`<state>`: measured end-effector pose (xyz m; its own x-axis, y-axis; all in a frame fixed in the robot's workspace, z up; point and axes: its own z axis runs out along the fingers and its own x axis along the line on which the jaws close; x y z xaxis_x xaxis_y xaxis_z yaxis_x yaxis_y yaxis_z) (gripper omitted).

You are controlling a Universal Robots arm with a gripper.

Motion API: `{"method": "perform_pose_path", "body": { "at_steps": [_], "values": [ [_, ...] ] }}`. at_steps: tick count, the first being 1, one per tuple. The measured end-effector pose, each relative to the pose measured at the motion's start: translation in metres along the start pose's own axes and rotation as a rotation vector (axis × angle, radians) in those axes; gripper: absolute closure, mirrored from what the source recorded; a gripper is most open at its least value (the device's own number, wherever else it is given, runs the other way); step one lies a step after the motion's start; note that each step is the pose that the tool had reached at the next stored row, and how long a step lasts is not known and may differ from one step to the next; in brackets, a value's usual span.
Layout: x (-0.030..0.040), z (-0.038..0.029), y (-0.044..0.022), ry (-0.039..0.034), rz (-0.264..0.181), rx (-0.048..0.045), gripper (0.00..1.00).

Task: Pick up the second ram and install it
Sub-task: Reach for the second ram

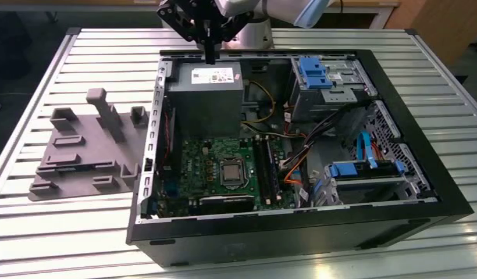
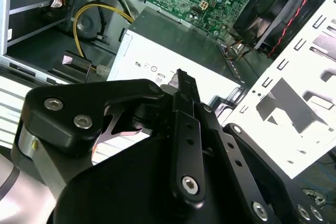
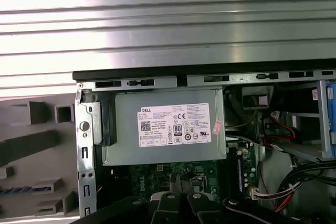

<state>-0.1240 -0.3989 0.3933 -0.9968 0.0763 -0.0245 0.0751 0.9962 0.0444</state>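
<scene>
Second ram point(image 3: 23, 188) sits in fixture point(image 3: 31, 145) on slatted table point(image 3: 168, 24).

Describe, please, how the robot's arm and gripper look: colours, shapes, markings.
The arm is pale grey and rounded, with a light blue cap at one joint. The gripper is matte black: flat link bars with rounded ends, pinned by silver screws in the second wrist view, narrowing towards the tip.

The gripper point(image 2: 181, 80) was black, made of flat bars joined with shiny silver screws point(image 2: 190, 183). The arm point(image 1: 289, 9) looked pale grey, maybe with a blue cap.
</scene>
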Motion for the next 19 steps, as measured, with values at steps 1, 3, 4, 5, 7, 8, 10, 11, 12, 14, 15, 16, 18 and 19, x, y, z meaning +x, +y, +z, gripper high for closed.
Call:
{"method": "perform_pose_path", "body": {
  "at_steps": [1,3,4,5,7,8,10,11,12,14,15,16,18,19],
  "values": [
    [0.0006,0.0000,0.0000,0.0001,0.000,0.0000,0.89],
    [0.0017,-0.0001,-0.0001,0.0001,0.000,0.0000,0.89],
    [0.0024,-0.0001,-0.0002,0.0001,0.000,0.0000,0.89],
    [0.0031,-0.0001,-0.0003,0.0001,0.000,0.0001,0.89],
    [0.0046,-0.0002,-0.0003,0.0001,0.000,0.0000,0.89],
    [0.0053,-0.0002,-0.0004,0.0000,0.000,0.0000,0.89],
    [0.0065,-0.0002,-0.0005,0.0001,0.000,0.0001,0.89],
    [0.0071,-0.0002,-0.0005,0.0000,0.000,0.0000,0.89],
    [0.0076,-0.0002,-0.0006,0.0001,0.000,0.0000,0.89],
    [0.0086,-0.0003,-0.0006,0.0001,0.000,0.0000,0.89],
    [0.0093,-0.0003,-0.0007,0.0000,0.000,0.0000,0.89],
    [0.0103,-0.0003,-0.0008,0.0001,0.000,0.0000,0.89],
    [0.0118,-0.0004,-0.0009,0.0001,0.000,0.0000,0.89],
    [0.0125,-0.0004,-0.0009,0.0000,0.000,0.0000,0.89]
  ]
}}
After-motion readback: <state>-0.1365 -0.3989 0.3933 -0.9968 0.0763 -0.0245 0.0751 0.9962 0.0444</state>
